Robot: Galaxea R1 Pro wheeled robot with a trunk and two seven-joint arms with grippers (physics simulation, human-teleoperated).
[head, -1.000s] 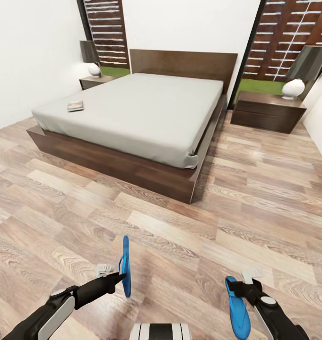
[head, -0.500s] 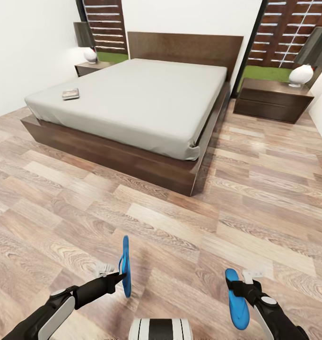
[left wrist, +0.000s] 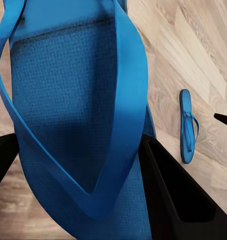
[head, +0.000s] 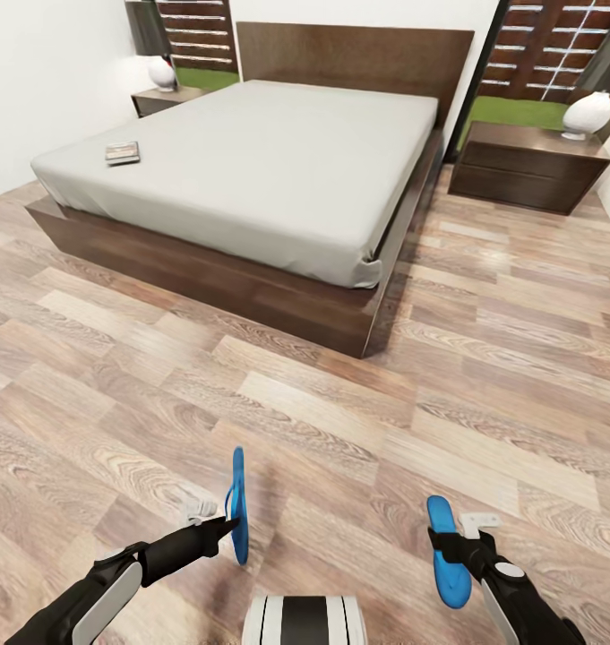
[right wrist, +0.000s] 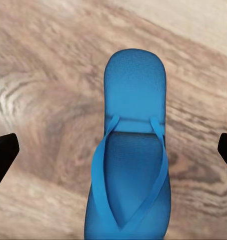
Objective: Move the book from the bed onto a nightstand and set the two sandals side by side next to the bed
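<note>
Here, one bright blue sandal (head: 238,506) is carried on edge by the left end effector (head: 226,527), whose fingers are closed on it; in the left wrist view the sole (left wrist: 78,115) lies between two dark fingers (left wrist: 183,200) with the strap arching over it. The other sandal (head: 448,554) is seen lying flat at the right end effector (head: 450,543) in the head view, with black fingers across its middle. In the right wrist view, however, the dark fingertips (right wrist: 3,155) stand far apart at the two sides, clear of the sole (right wrist: 133,165) — whether that sandal is gripped or merely lies beneath cannot be told.

The bed (head: 251,170) stands well ahead across the wood-plank floor (head: 484,394). The book (head: 123,153) rests on the mattress near its left edge, toward the foot end. One nightstand (head: 530,167) stands just beside the bed on the right, with a white round lamp (head: 588,114) on it; the other nightstand (head: 166,97) is at the far left corner.

The sandals are judged light, thin and flexible, so a pinch across the sole's width or at the strap should suffice, though a limp sole may droop or twist when set down. The book is judged light and stiff but flat — its edge would be the natural place to take hold.
</note>
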